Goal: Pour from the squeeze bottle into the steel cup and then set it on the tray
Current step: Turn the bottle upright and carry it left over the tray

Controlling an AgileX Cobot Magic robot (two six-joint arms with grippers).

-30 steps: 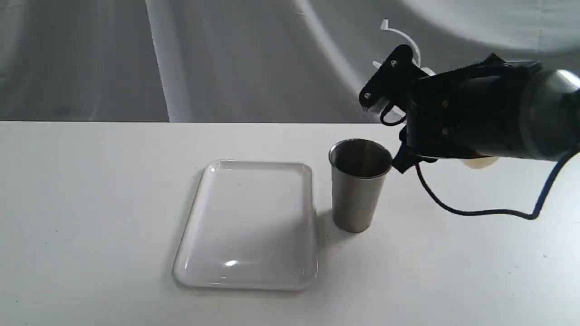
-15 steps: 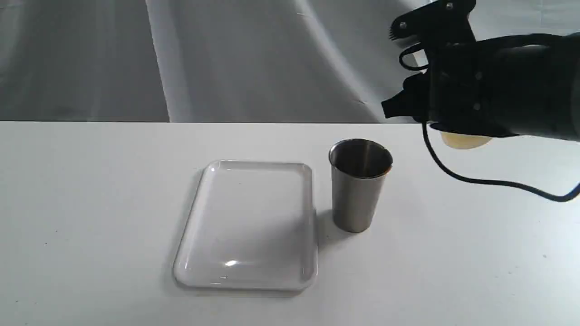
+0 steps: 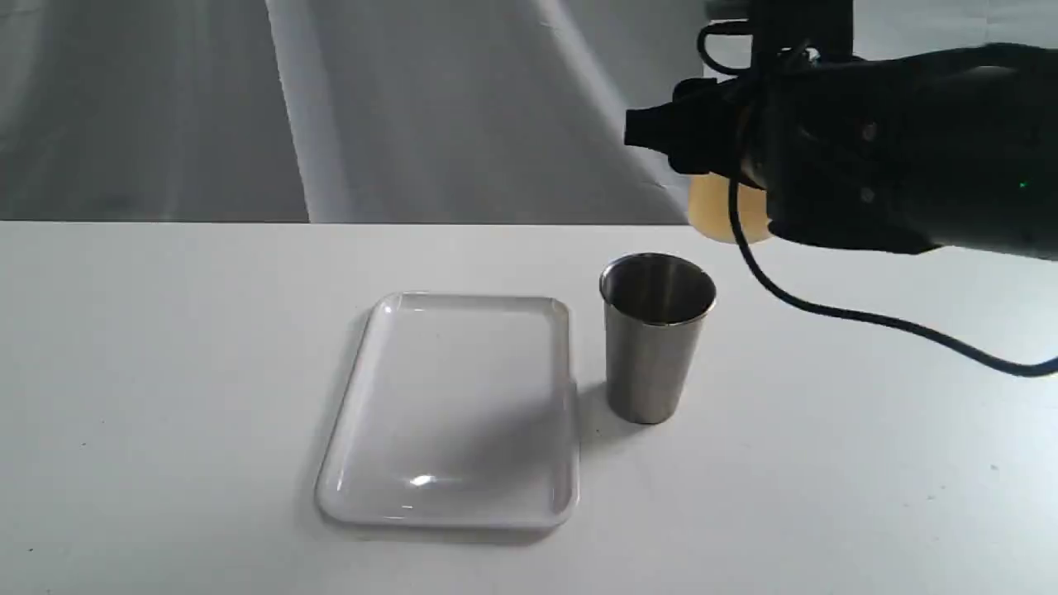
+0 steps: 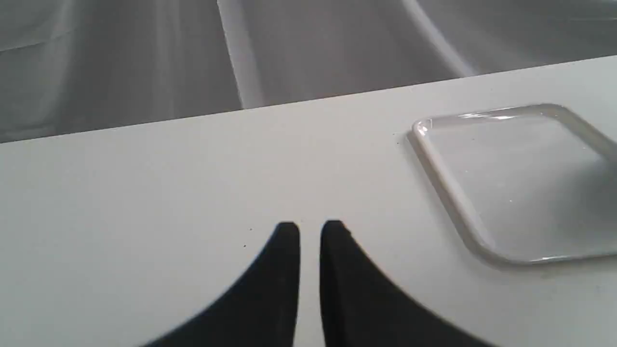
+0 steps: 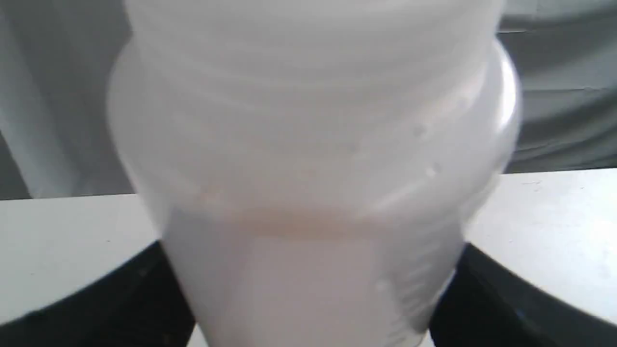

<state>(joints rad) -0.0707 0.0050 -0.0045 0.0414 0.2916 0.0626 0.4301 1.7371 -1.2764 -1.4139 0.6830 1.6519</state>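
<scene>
Two claws: the right claw pinched the bottle, near upright; the cup stood below and left of it, the tray farther left. The left claw, almost pressed together, held nothing.

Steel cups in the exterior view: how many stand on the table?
1. The steel cup stands upright beside the tray, on its right. The right arm may hide some table behind it.

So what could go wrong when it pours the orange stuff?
The squeeze bottle hangs high and looks off to the side of the steel cup, so the pour could miss onto the table. The cup is tall and narrow; a bump from the right tool might tip it toward the tray.
</scene>
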